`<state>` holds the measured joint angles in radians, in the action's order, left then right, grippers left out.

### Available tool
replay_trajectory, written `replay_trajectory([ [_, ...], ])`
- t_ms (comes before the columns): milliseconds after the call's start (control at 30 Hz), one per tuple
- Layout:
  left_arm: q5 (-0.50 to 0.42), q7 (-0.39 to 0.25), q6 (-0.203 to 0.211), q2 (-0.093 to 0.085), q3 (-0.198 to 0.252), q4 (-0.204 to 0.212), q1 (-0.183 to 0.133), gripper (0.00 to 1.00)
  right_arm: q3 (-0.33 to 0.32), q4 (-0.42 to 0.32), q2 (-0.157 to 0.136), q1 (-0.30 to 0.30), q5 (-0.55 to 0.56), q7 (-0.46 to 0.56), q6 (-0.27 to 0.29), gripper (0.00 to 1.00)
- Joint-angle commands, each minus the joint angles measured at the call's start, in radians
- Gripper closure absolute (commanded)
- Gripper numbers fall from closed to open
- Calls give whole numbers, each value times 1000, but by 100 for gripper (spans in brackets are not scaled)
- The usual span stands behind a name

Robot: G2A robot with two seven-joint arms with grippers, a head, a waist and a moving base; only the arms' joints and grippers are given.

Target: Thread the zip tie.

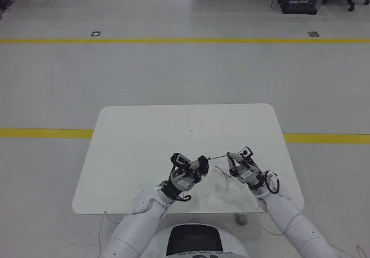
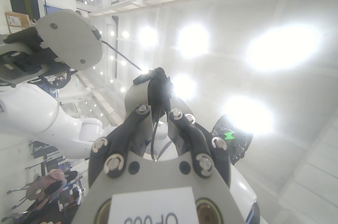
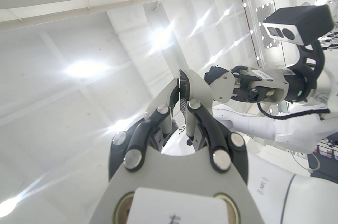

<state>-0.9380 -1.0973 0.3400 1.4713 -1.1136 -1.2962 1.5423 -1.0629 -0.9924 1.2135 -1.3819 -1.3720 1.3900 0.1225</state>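
With the left gripper [image 2: 156,82] pinched closed on what looked like the head end of the zip tie [image 2: 124,57], and the right gripper [image 3: 179,91] clamped on its strap, held both raised above the bench [image 1: 172,129]. Saw the strap stretched between the two grippers. Needed the tip squared to the slot, then a slow, straight push; risked buckling otherwise.

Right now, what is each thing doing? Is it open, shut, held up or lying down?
zip tie: held up in the air, stretched between the two grippers; cannot tell if its tip is through the head yet.
left gripper: shut on one end of the zip tie.
right gripper: shut on the other end.
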Motion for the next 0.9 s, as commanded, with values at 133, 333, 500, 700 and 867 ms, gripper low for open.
replay_trajectory([
  [133,0,0,0,0,0,0,0,100,-14,7,-6,-4,27,0,15,44],
  [333,0,0,0,0,0,0,0,100,-72,-15,-23,-32,42,0,68,0],
  [500,0,0,0,0,0,0,0,100,-96,-37,-30,-54,49,0,82,0],
  [700,0,0,0,0,0,0,0,100,-96,-37,-30,-54,49,0,82,0],
  [867,1,39,0,-5,-1,-33,11,100,-149,-89,-41,-85,143,-85,203,0],
])
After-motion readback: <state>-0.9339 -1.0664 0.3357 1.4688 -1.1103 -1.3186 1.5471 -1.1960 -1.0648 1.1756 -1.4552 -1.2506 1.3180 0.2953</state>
